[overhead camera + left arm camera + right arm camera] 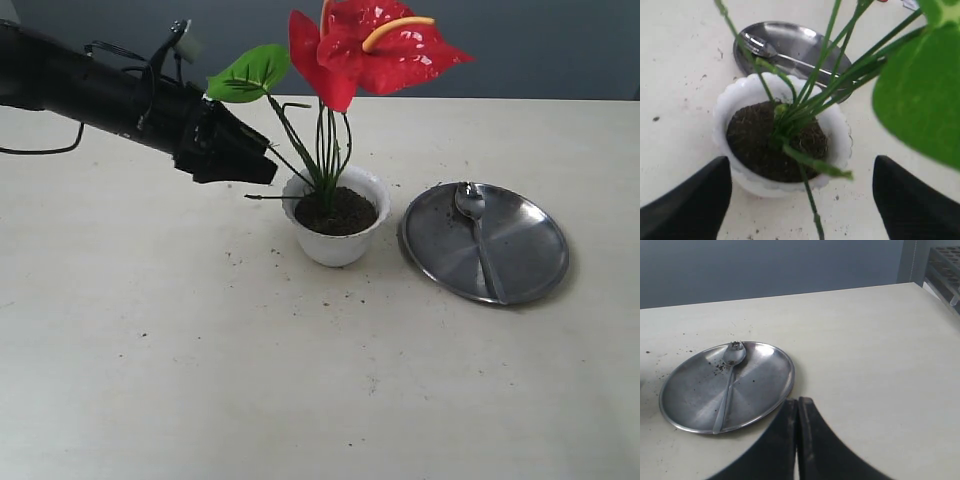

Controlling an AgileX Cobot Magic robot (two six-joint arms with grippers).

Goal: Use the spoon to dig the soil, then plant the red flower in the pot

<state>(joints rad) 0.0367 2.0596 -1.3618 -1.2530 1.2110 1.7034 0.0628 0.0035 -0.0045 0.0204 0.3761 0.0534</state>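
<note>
We list: red flower (375,50) standing in pot (335,245); spoon (478,235) on plate (530,260); left pincer (800,200) spread, right pincer (798,440) pressed together.

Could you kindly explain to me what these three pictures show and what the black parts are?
It is a two-armed robot at a pale table. One picture comes from a camera off the arms; the other two sit on the wrists. The black arm seen from outside ends in the left gripper, open beside the stems and holding nothing; its own camera shows the two black fingers spread apart. The red flower stands in the soil of the pot. Beside it, the spoon lies on a steel plate. The right gripper, seen only by its wrist camera, is shut and empty.
</note>
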